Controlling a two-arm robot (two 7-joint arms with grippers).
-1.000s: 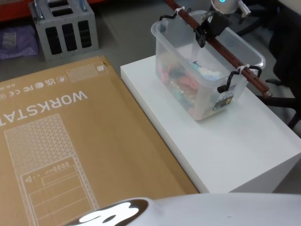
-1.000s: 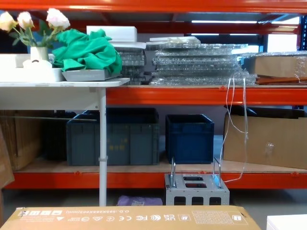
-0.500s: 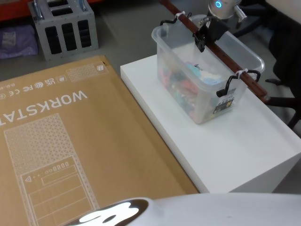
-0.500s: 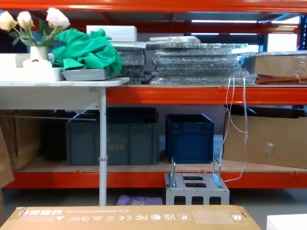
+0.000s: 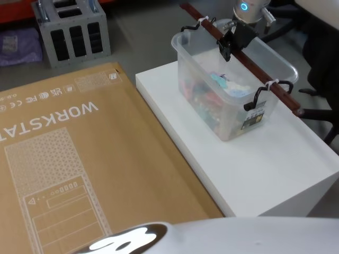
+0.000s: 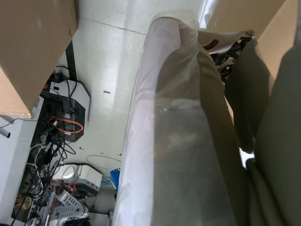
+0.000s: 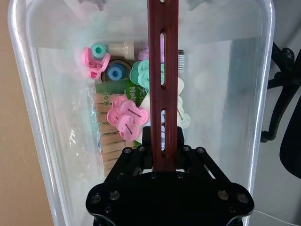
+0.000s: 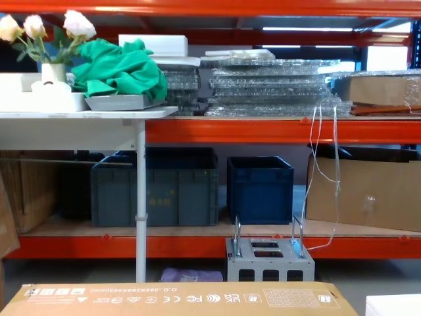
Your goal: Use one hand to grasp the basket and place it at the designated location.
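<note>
Right end effector (image 5: 229, 44) at upper right of head view, closed on the reddish-brown bar handle (image 5: 241, 55) of the basket (image 5: 233, 90), gripping near the bar's middle. Basket hangs over the white desk (image 5: 254, 159), toward its far end, upper right of frame. Right wrist view: black fingers (image 7: 141, 155) clamp the handle, colourful small items (image 7: 124, 115) inside the tub. Brown cardboard box (image 5: 69, 159) fills the left of head view. Left end effector: cannot tell its state.
</note>
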